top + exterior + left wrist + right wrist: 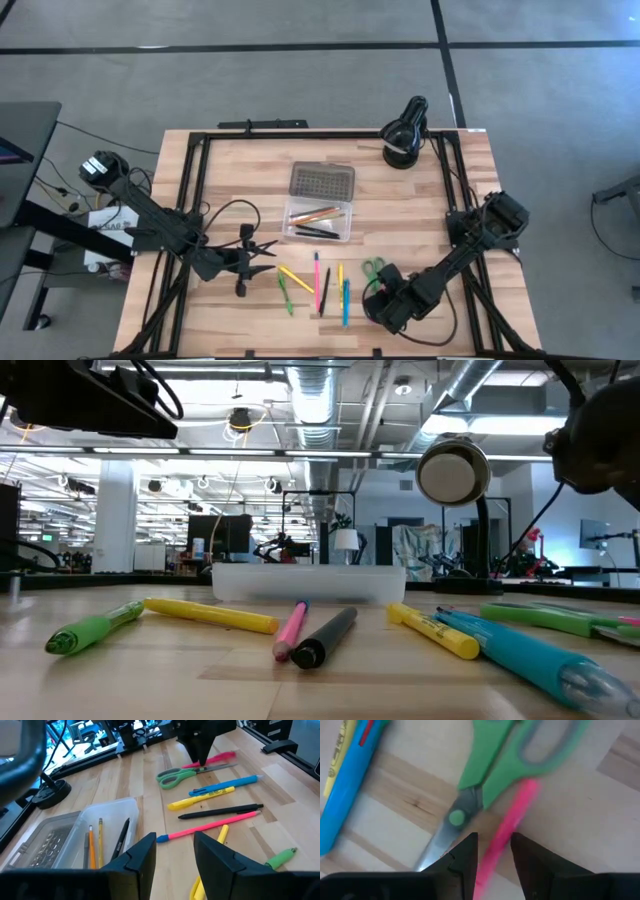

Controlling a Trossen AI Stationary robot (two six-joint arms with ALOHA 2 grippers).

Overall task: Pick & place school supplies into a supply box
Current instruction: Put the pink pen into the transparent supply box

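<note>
The right pincer (492, 851) is down low over the worktop (420, 215), right by the green scissors (510, 755). Its two fingers are spread a little, and a pink marker (506, 832) lies between them. The fingers do not pinch it yet.

The pink marker touches the scissors at the handle. That could be a problem. If the pincer squeezes now, it may catch the scissors too, or push them away. The marker is thin and round, so it could roll or slip out. A blue pen (347, 785) lies just beside them and could get bumped.

The left pincer (172, 851) hangs above the worktop with its fingers spread and nothing in them. It is near the supply box (319, 206).

The box sits open in the middle of the worktop. A few pencils and a dark pen are already inside. Many supplies lie outside it, close to the front edge.
</note>
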